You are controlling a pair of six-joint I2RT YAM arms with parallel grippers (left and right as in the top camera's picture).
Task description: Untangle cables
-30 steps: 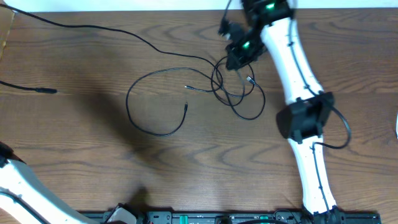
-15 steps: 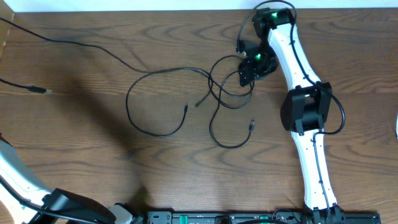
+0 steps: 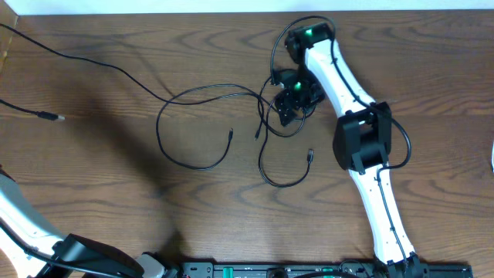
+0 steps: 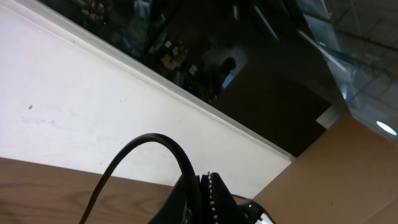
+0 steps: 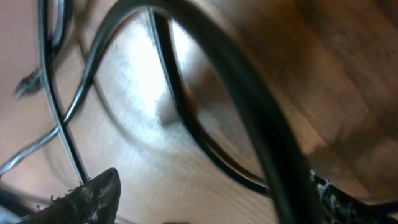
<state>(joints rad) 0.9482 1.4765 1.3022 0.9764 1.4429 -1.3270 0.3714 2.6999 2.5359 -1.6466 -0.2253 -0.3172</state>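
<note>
Cables (image 3: 266, 116): black, thin, tangled in a knot (image 3: 272, 108) on the wood table (image 3: 116, 193), right of centre. The right gripper (image 3: 289, 104) is directly over the knot with its fingers (image 5: 99, 193) spread wide and nothing pinched. The right wrist view shows several black strands crossing the wood between the two tips, one blurred strand close to the lens. From the knot, a curl drops to a loose plug (image 3: 310, 155). A big loop (image 3: 166, 135) lies to the left, ending in a plug (image 3: 231, 133). A long strand (image 3: 77, 50) runs off toward the top-left edge. A separate plug end (image 3: 50, 116) sits at far left, well apart from the knot. The left gripper (image 4: 202, 199) has its fingers pressed together, holding a thin black cable, and faces a white wall (image 4: 93, 106). The left arm (image 3: 23, 232) is at the bottom-left corner, well apart from the knot.
</note>
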